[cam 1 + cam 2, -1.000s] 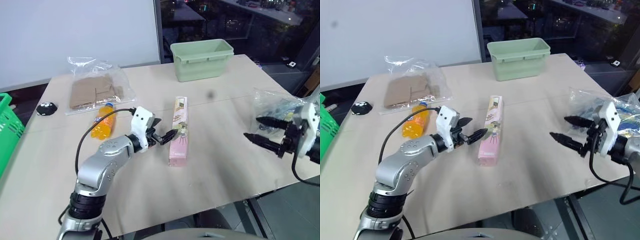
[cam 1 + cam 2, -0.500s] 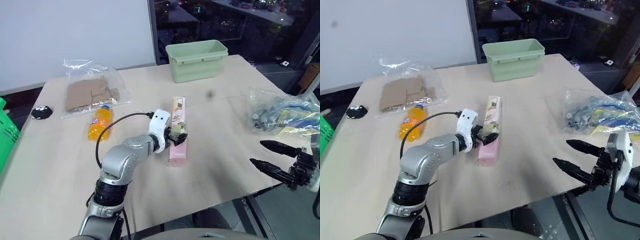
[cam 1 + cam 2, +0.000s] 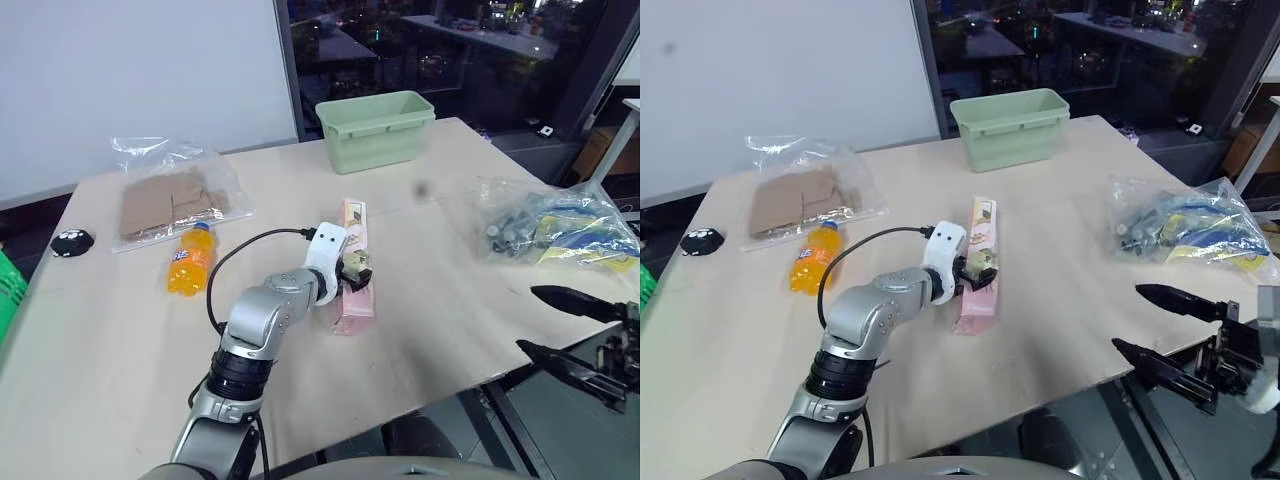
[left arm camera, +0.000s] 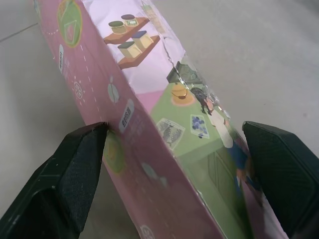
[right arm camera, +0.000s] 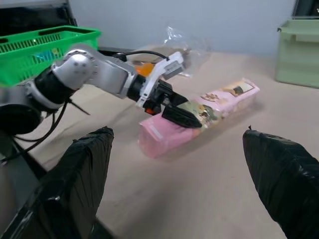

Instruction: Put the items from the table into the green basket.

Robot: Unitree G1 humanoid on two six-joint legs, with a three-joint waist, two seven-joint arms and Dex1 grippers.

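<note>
Currently the left gripper (image 3: 352, 277) sits low over the near half of the long pink carton (image 3: 976, 266), one black finger on each long side of it. In the left wrist view the fingers (image 4: 75, 169) straddle the carton spread wide: the one finger touches or nearly touches the pink side wall, the other stands just off the opposite edge, so the jaws bracket the box but no firm clamp shows. The carton lies flat on the table (image 3: 120, 330), mid-table, long axis running away from the robot toward the pale-green tub (image 3: 376, 128) at the far edge. The right gripper (image 3: 1162, 328) hangs beyond the table's near right edge, fingers spread wide apart, holding nothing. The clear crinkly bag of blue-yellow goods (image 3: 1185, 222) rests on the right side of the table, well apart from the carton. The small orange soda bottle (image 3: 190, 261) lies on its side left of the carton, cap toward the far edge, just beside the clear bag of brown cardboard pieces (image 3: 170, 192) at far left. A small black object (image 3: 71, 240) sits near the table's left edge. The green basket (image 5: 45, 47) shows in the right wrist view, behind the left arm, off the table's left side; a green sliver (image 3: 8, 298) also at the left border of the left eye view.
</note>
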